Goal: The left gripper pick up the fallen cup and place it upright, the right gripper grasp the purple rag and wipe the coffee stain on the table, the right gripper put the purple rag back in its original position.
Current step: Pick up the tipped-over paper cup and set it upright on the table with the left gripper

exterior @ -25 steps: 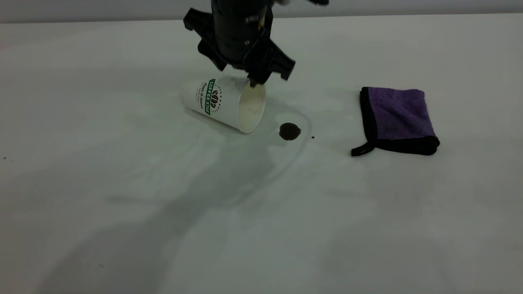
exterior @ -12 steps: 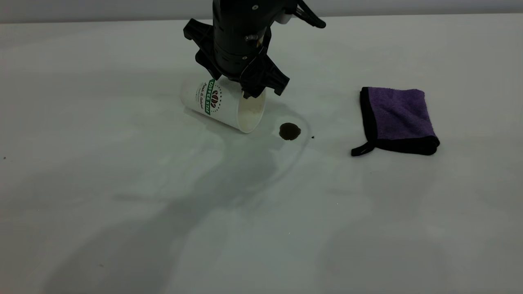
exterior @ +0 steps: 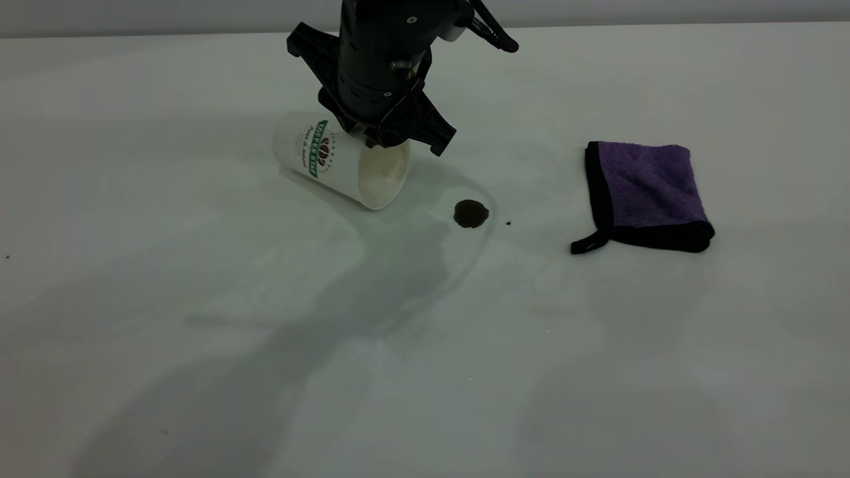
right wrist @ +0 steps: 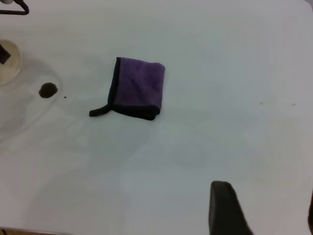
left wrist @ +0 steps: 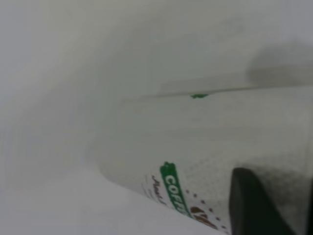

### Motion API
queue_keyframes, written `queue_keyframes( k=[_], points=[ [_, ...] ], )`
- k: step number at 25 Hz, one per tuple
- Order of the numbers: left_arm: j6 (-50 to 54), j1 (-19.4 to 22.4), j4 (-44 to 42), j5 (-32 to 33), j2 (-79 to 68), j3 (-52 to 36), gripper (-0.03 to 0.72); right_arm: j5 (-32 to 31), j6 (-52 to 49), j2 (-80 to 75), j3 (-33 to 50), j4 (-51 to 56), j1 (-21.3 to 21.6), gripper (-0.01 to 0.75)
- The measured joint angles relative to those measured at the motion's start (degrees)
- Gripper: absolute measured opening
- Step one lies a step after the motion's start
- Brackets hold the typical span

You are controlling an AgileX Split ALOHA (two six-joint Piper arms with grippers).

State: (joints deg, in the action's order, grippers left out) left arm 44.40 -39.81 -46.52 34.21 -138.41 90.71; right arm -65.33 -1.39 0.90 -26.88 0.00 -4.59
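Contact is at the rim: the black left hand (exterior: 385, 136) is closing on the upper lip of the white dimpled paper cup (exterior: 332, 162), still lying on its side on the off-white counter (exterior: 199, 332), ready for righting. Beyond its mouth lie the brown coffee stain (exterior: 471, 213) and the folded purple rag (exterior: 647, 192); the right hand (right wrist: 264, 215) hangs apart, well away.
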Motion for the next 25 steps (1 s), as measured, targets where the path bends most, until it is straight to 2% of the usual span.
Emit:
queue_keyframes(
  k=[2, 3, 6, 10, 15, 19, 25],
  points=[
    [-0.21, -0.1, -0.37, 1.61, 0.0, 0.06, 0.104, 0.0, 0.0, 0.0, 0.0, -0.33, 0.0, 0.438],
    [-0.51, -0.12, -0.62, 2.63, 0.12, 0.23, 0.077, 0.0, 0.0, 0.0, 0.0, 0.0, 0.0, 0.438],
    [-1.65, -0.18, -1.16, 6.18, 0.8, 1.61, 0.041, 0.0, 0.0, 0.0, 0.0, -0.33, 0.0, 0.438],
    [-9.73, -0.03, 1.88, 10.99, 3.18, 5.03, 0.021, 0.0, 0.0, 0.0, 0.0, -0.33, 0.0, 0.438],
    [-28.81, 3.54, 17.66, 16.75, 6.08, 11.83, 0.021, 0.0, 0.0, 0.0, 0.0, 0.0, 0.0, 0.438],
    [-42.57, 10.04, 34.18, 17.82, 6.21, 14.09, 0.021, 0.0, 0.0, 0.0, 0.0, 0.0, 0.0, 0.438],
    [-57.79, 19.56, 51.88, 17.57, 6.07, 14.28, 0.021, 0.0, 0.0, 0.0, 0.0, -0.33, 0.0, 0.438]
  ],
)
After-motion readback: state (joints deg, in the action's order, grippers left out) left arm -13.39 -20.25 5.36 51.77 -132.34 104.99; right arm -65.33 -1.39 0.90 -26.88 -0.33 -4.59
